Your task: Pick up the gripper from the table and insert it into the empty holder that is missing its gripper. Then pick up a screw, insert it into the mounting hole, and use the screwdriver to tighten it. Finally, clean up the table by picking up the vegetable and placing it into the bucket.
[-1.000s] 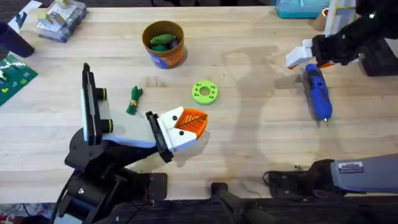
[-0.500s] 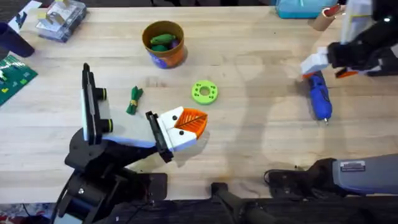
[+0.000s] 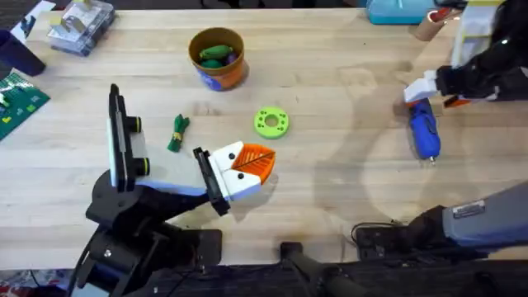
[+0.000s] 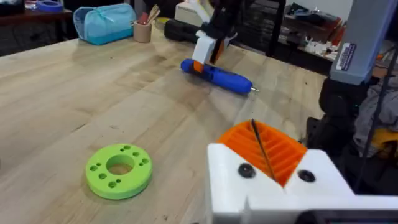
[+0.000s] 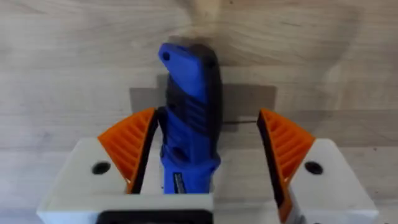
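Two pincers, right pincer [image 5: 205, 155] open astride screwdriver [image 5: 189, 112], left pincer [image 4: 270, 149] closed, empty.

Overhead view: the right pincer [image 3: 422, 89] above the blue screwdriver's [image 3: 426, 134] far end on the wooden surface [image 3: 330, 181]; left pincer [image 3: 247, 162] near the green ring [image 3: 271, 122], vegetable [image 3: 177, 132] and orange bucket [image 3: 218, 58].
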Robot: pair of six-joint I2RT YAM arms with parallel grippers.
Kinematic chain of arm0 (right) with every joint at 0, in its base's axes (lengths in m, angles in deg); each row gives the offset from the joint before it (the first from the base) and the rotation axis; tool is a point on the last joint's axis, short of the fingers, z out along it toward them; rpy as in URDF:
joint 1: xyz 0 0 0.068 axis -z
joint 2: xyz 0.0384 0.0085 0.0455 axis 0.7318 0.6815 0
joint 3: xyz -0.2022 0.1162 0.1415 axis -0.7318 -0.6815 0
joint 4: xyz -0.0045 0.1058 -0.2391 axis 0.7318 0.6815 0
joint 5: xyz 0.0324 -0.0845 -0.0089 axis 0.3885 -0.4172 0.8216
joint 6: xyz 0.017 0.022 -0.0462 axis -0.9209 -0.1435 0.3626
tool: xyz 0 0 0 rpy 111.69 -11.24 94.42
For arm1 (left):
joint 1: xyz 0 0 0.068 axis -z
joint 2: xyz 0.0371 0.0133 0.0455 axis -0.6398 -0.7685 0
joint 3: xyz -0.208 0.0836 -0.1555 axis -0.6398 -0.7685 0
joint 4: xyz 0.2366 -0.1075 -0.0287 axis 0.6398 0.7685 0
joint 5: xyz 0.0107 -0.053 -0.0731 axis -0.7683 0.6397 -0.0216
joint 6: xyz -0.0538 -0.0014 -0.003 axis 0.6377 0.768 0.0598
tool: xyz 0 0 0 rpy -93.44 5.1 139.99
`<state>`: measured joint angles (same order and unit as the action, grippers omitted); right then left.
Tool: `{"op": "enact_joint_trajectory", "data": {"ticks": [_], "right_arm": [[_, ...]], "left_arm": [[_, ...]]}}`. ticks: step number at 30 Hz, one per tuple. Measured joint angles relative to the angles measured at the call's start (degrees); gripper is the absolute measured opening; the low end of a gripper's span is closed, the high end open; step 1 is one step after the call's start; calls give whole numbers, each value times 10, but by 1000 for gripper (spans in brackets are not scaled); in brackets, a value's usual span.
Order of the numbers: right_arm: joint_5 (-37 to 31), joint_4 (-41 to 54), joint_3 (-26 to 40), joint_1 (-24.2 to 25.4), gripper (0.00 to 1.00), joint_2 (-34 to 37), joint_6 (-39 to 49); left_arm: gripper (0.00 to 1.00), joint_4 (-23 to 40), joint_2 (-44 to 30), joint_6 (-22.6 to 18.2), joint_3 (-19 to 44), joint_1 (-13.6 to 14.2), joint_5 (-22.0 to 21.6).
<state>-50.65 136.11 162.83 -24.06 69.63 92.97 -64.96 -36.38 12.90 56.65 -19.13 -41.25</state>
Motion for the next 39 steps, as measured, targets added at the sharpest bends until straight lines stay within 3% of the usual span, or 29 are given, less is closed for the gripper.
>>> {"op": "enact_joint_trajectory", "data": {"ticks": [6,15,24,25,39], "right_arm": [[-1,-5,0,-1,969,46,-9],[-10,-7,0,-7,930,46,-12],[-10,-13,0,-7,61,48,-18],[-10,-12,0,-7,29,50,-20],[0,-5,24,-7,27,44,-64]], "left_arm": [[16,0,0,0,0,0,-1],[16,0,0,0,0,0,-1],[16,0,0,0,0,0,-1],[16,0,0,0,0,0,-1],[16,0,0,0,0,0,-1]]}}
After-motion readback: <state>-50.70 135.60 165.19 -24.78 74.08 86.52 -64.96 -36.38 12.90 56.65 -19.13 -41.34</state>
